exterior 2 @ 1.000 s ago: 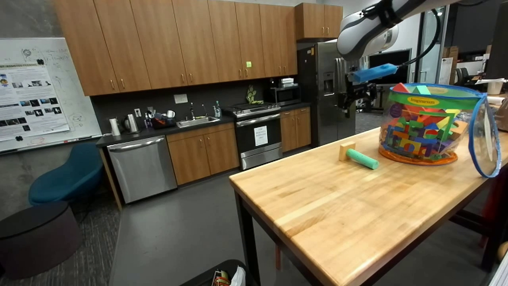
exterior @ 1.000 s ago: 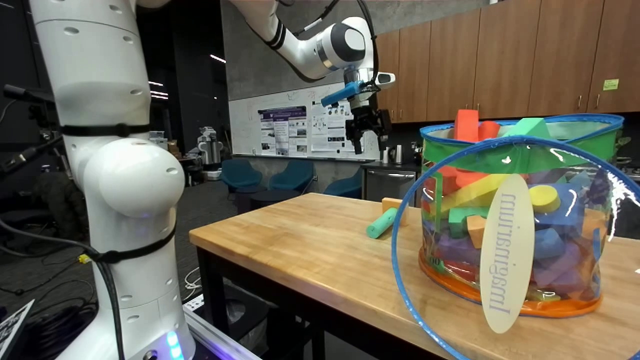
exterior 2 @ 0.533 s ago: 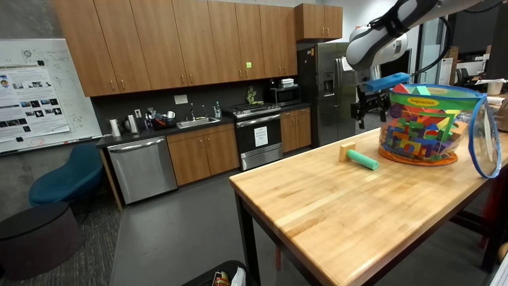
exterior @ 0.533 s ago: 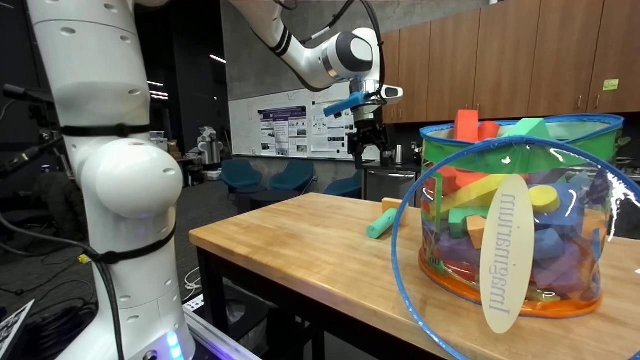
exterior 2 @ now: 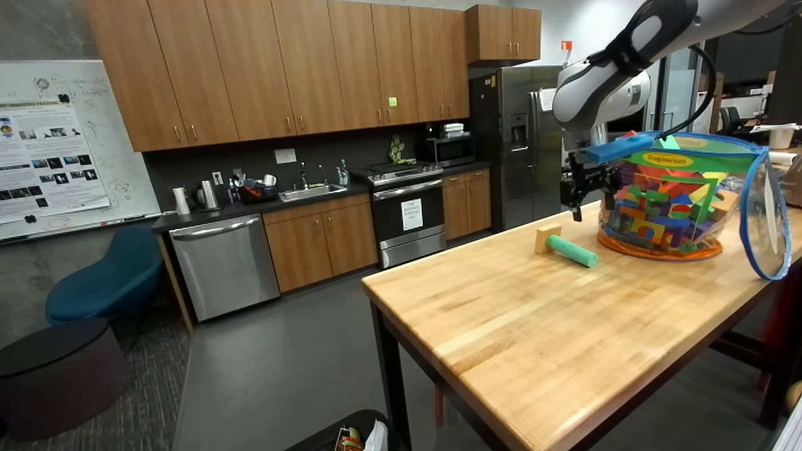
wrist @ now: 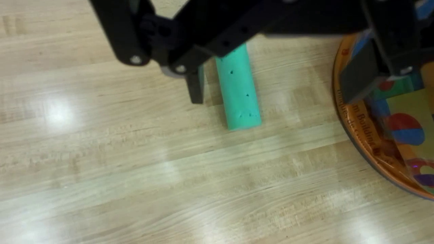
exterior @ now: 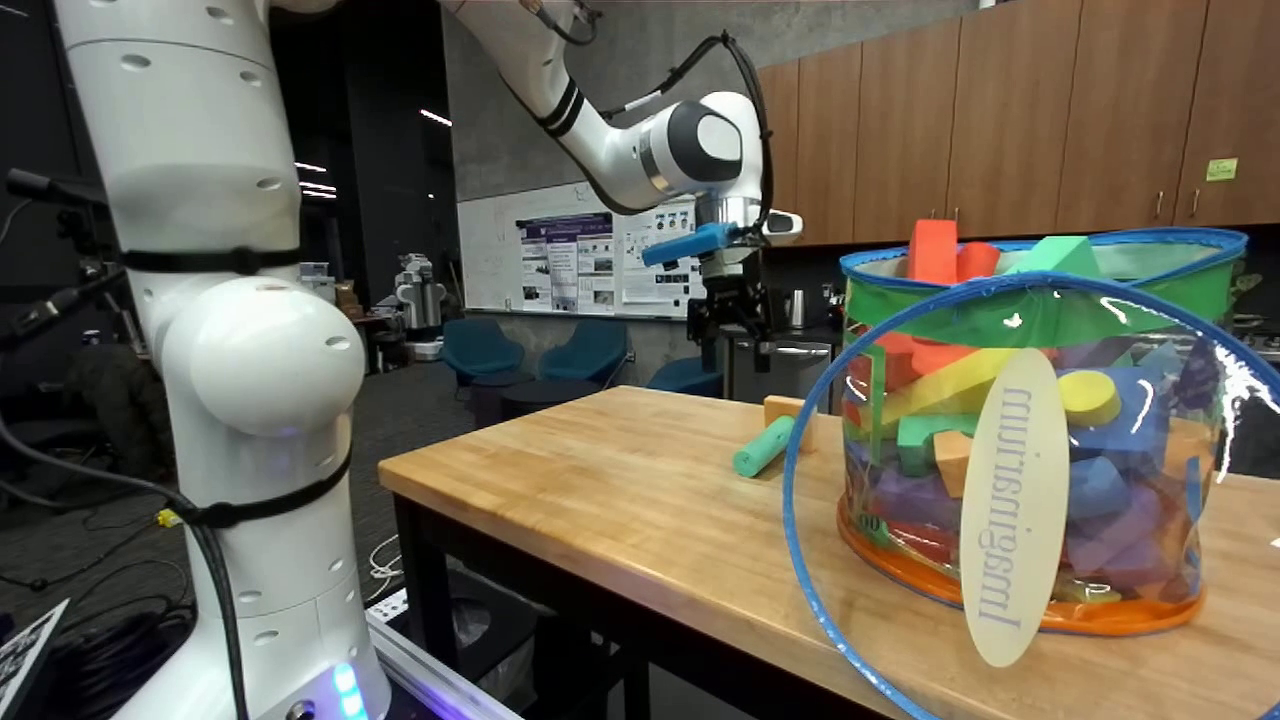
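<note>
The green cylinder (wrist: 239, 88) is seen lying on its side on the wooden table (exterior 2: 532, 338), one end at the orange block (exterior 2: 541, 242); whether the two are touching cannot be told. The step in hand is judged to be a grasp of the cylinder, so pressure should be put across its width rather than along its length. Higher up, the gripper (exterior: 736, 356) is held clear of the table, its jaws spread wide and nothing gripped. In the wrist view the cylinder is framed between the fingertips (wrist: 195, 89), closer to one than to the other, and the line between them is set roughly square to its length. That angle is worth keeping; the opening should be centred over the cylinder before being lowered, so that neither side is met first and the round shape is not set rolling. The free end is probably better taken than the end at the block, which could otherwise be knocked. Near the cylinder the clear bag of blocks (exterior 2: 720, 164) is stood, and in the wrist view the farther fingertip is seen across its orange base; real clearance cannot be judged there, so the descent should be made slowly, with the bag's wall avoided. The open lid (exterior: 1015, 508) is hung at the bag's side away from the gripper.
</note>
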Controlling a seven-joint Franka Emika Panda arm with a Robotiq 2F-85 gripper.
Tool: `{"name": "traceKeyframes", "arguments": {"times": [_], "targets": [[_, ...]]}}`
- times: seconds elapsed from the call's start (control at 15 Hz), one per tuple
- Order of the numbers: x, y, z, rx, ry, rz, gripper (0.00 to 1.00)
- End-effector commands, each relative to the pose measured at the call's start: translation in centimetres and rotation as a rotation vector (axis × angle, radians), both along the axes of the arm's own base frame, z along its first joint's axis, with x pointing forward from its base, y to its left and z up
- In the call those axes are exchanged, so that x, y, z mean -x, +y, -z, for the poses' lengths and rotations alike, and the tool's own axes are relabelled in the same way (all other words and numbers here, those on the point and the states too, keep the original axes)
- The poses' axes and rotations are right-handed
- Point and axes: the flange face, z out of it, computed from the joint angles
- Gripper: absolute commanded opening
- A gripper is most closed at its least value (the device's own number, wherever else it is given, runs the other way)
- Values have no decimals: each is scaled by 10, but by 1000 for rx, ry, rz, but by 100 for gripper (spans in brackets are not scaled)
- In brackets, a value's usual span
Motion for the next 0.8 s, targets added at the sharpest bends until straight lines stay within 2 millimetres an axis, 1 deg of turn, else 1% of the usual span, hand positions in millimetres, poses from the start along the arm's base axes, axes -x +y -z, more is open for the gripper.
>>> {"name": "traceKeyframes", "arguments": {"times": [0.0, 0.4, 0.73], "targets": [[1, 8, 15, -10, -9, -39, 100], [-10, 14, 39, -7, -3, -55, 100], [-23, 7, 48, 7, -21, -42, 100]]}}
